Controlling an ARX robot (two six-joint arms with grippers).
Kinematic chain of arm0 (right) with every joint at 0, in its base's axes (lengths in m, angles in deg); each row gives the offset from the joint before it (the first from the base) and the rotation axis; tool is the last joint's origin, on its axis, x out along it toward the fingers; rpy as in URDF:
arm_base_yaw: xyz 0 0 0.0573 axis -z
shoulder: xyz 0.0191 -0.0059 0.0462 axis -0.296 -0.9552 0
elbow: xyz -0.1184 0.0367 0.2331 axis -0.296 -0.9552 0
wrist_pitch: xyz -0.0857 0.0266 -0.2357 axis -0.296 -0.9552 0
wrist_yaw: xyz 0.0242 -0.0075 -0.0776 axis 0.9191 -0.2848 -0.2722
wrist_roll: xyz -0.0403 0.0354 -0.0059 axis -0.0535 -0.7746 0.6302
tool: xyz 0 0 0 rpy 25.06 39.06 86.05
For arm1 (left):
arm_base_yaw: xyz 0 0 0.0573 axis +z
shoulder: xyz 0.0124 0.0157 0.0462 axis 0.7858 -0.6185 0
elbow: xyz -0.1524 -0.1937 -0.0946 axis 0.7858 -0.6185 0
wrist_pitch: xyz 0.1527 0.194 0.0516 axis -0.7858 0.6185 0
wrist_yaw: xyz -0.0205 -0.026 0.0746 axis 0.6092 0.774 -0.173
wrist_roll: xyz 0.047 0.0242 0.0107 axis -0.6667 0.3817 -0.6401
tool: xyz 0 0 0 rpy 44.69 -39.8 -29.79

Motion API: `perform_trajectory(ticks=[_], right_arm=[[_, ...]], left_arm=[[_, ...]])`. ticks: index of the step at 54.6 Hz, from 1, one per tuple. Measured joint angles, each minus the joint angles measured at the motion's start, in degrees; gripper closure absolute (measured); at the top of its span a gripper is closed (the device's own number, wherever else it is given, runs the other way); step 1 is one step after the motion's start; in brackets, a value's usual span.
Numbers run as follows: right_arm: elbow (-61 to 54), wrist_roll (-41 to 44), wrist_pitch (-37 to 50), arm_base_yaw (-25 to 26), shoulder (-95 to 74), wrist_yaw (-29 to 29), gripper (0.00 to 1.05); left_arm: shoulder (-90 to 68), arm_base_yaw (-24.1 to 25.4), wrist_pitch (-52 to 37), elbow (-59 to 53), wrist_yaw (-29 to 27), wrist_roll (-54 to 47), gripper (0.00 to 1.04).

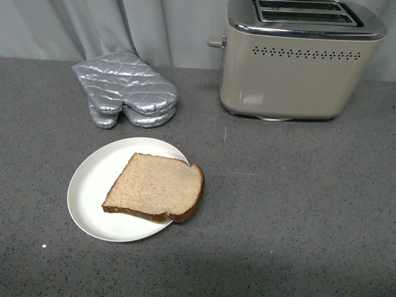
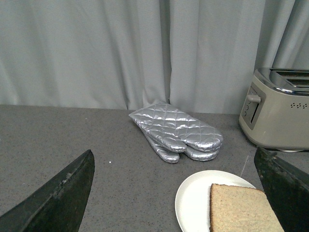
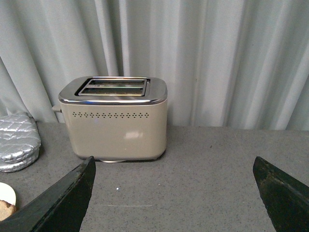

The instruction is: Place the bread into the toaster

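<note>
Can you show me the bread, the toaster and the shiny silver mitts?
bread (image 1: pixel 154 189): front view, middle of its top face.
toaster (image 1: pixel 291 83): front view, beige side below the holes.
silver mitts (image 1: pixel 127 86): front view, quilted top.

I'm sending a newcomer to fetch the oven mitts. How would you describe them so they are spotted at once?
Start at the big beige toaster at the back of the grey counter. To its left, near the curtain and behind the white plate with the bread, lie the oven mitts. They are the only silver, quilted, padded thing there.
</note>
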Motion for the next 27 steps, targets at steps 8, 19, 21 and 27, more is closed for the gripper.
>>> perform_trajectory(ticks=[8,19,21,27], right_arm=[[0.0,0.0,0.0,0.0,0.0,0.0,0.1],[0.0,0.0,0.0,0.0,0.0,0.0,0.1],[0.0,0.0,0.0,0.0,0.0,0.0,0.1],[0.0,0.0,0.0,0.0,0.0,0.0,0.1]], left_arm=[[0.0,0.0,0.0,0.0,0.02,0.0,0.07],[0.0,0.0,0.0,0.0,0.0,0.0,0.07],[0.0,0.0,0.0,0.0,0.02,0.0,0.07],[0.0,0.0,0.0,0.0,0.02,0.0,0.07]])
